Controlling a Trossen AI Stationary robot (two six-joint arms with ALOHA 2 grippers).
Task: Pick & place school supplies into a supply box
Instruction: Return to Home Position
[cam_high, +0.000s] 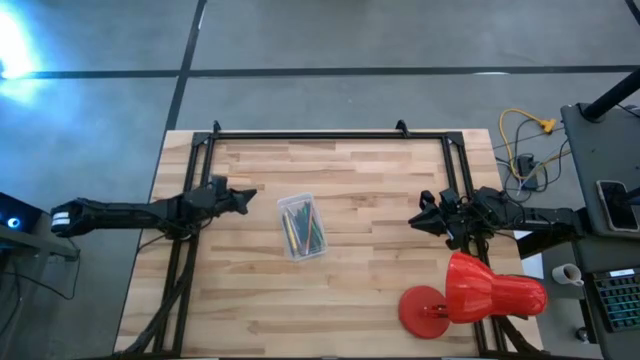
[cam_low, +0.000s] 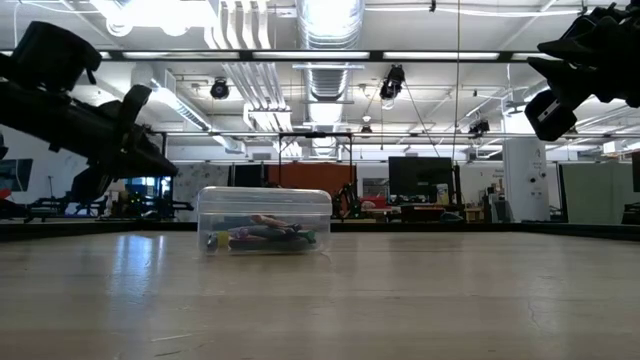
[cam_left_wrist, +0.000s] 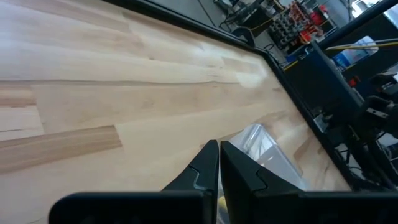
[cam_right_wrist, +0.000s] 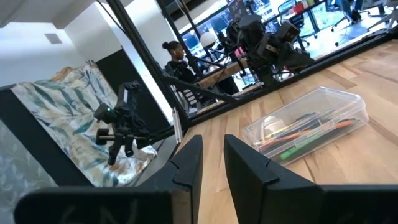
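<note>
You have the left arm stretched in level from the bench's left side. Its left tool (cam_high: 240, 197) hangs above the wood, pointed toward the supply box (cam_high: 302, 226) and near it, with the two dark fingers (cam_left_wrist: 208, 163) pressed together and no gap between them. Your right arm reaches in from the opposite side, folded more tightly. The right tool (cam_high: 418, 218) is raised off the surface and farther from the box, and its fingers (cam_right_wrist: 189, 163) are slightly spread, with a narrow empty slot between them.

The supply box rests near the bench's middle, between the two tools, turned a little off the plank lines. It is clear plastic with rounded corners, and its lid is down. Through the walls you can see the pens and pencils (cam_right_wrist: 298, 138) lying lengthwise in a loose bundle of green, orange, dark and yellow shafts.

The bench (cam_high: 350, 300) is pale butcher-block wood laid in strips, bordered by a black metal frame (cam_high: 300, 134). A glossy red lamp (cam_high: 470, 292) sits at the corner on the right arm's side.
</note>
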